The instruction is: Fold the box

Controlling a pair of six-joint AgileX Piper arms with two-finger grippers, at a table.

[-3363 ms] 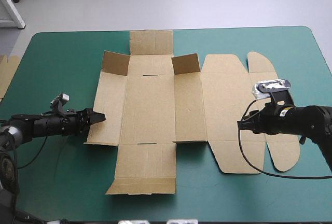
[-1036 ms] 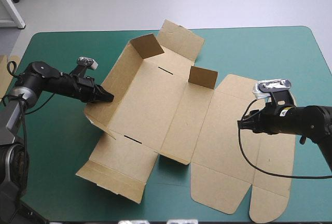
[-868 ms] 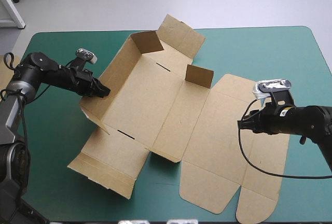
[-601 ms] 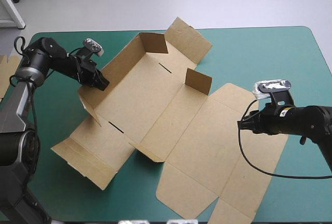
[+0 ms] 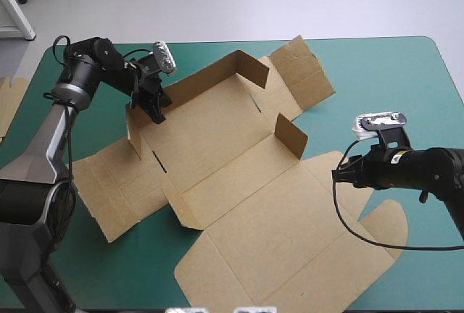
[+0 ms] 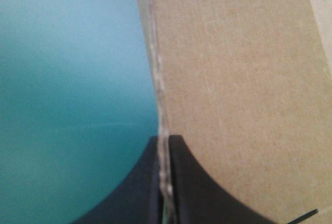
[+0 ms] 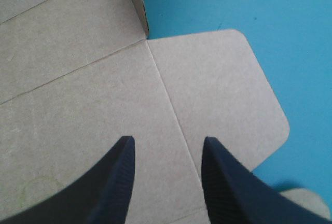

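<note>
The counter in its teal-green cover takes up most of the high view, and across it, slewed on a diagonal, lies the box: one big cut sheet of brown board, mostly flat, running from the far left area down to the near edge. The broad lid panel lies flat toward the near right, and a rounded ear pokes out at its right side. A wide flap lies flat at the near left, and another flap rests at the far end. Now the raised parts: a long wall stands up along the sheet's far-left side, one small tab stands upright at its far end, and a second tab stands near the middle of the sheet.

Over to the arms. The left pincer is at the left end of that raised wall, and the left wrist view settles it: the black fingers are all but closed, with the board's thin edge running straight up between them, brown on one side and teal-green on the other. The right pincer sits at the sheet's right edge, beside the ear. Its fingers stand clearly apart with nothing between them, and a crease in the flat board runs between their tips.

A sliver of more board shows at the counter's left edge.
</note>
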